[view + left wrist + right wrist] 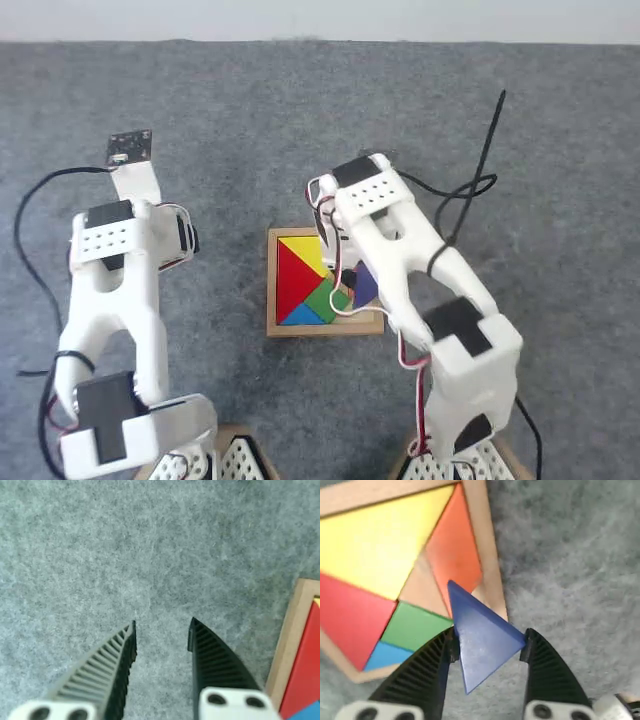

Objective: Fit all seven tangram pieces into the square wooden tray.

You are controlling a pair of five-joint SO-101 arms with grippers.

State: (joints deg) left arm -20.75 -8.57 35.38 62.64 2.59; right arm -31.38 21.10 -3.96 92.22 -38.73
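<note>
- The tabletop [230, 120] is covered in a grey, fuzzy, felt-like mat with a fibrous nap.
- The left arm [120, 300] is made of white moulded plastic shells with black motor blocks, and thin black cables loop beside it. It stands well apart from the tray, on its left.
- The left gripper [163, 630] is released. Its two tapered fingers, one grey and one black, both ribbed on the inner faces, stand apart over bare mat with nothing between them.
- The square wooden tray [273, 290] lies flat on the mat between the arms, nearer the right one. It has a pale, smooth, raised rim.
- Inside the tray lie flat, matte-painted pieces:
  - a red triangle [350, 620] along one side
  - a large yellow triangle [380, 540] beside the red one
  - a green square [415, 627]
  - a small light blue triangle [387, 655] in a corner
  - an orange piece [455, 550] against the rim.
- A patch of bare wood [420, 585] shows between the yellow, green and orange pieces.
- The right gripper [489, 636] is clenched on a dark blue triangle [482, 645], its ribbed black fingers pressing on the long edge and the opposite corner. The triangle's sharp tip lies over the orange piece. I cannot tell whether it touches that piece.
- The right arm [440, 300], also white plastic, leans over the tray's right side.
</note>
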